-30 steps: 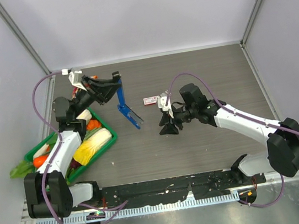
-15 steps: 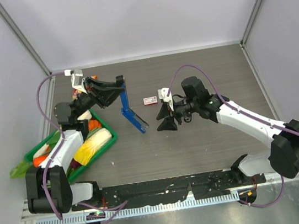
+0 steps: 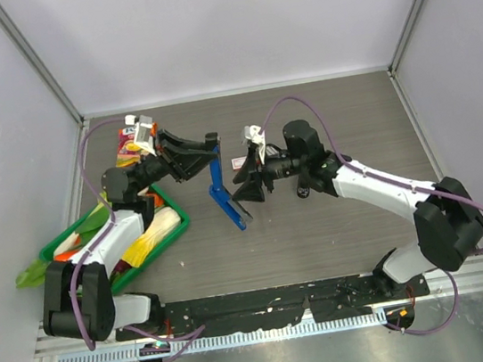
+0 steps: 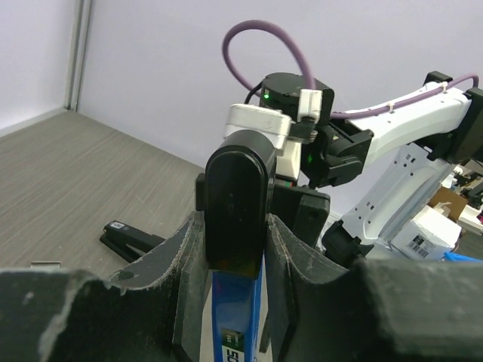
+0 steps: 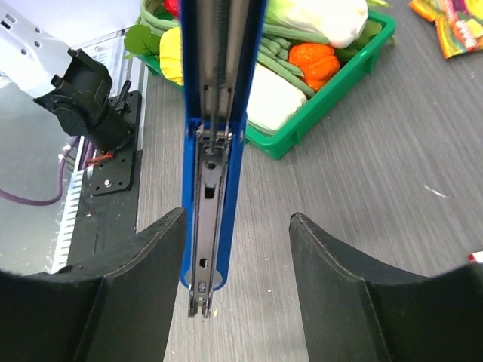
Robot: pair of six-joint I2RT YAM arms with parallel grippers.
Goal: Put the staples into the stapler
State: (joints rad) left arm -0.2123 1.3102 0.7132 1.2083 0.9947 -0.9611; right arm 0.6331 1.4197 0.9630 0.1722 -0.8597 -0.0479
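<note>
Nearest, on the left side of the desk, sits a green tray [image 5: 336, 94] filled with vegetables [image 5: 266, 90]. Just right of it and a little farther back is the blue stapler [image 3: 229, 208], swung open. Its lower end points toward the near side and its black-capped upper end is raised.

The right hand [image 5: 235, 219] faces the stapler from the right with its fingers spread wide. The right wrist view shows the stapler's blue arm and bare metal rail running down between those fingers. The finger on the far side stands clearly apart from the rail, and whether the other one touches it cannot be told.

The left hand [image 3: 209, 150] comes in from the left and pinches the stapler's black-capped end, one finger pressed against each flank.

Beyond the stapler, a short pale flat strip lies on the desk in the left wrist view. It looks like the staples [image 4: 45, 265], though it is too small to be sure. It is on the far side of the left hand, apart from both hands and outside the stapler.

A small red-and-white box [image 3: 239, 161] lies just beside the right hand on its far side, partly hidden by it. At the far left lies a bright orange-and-yellow snack packet [image 3: 129, 147].
</note>
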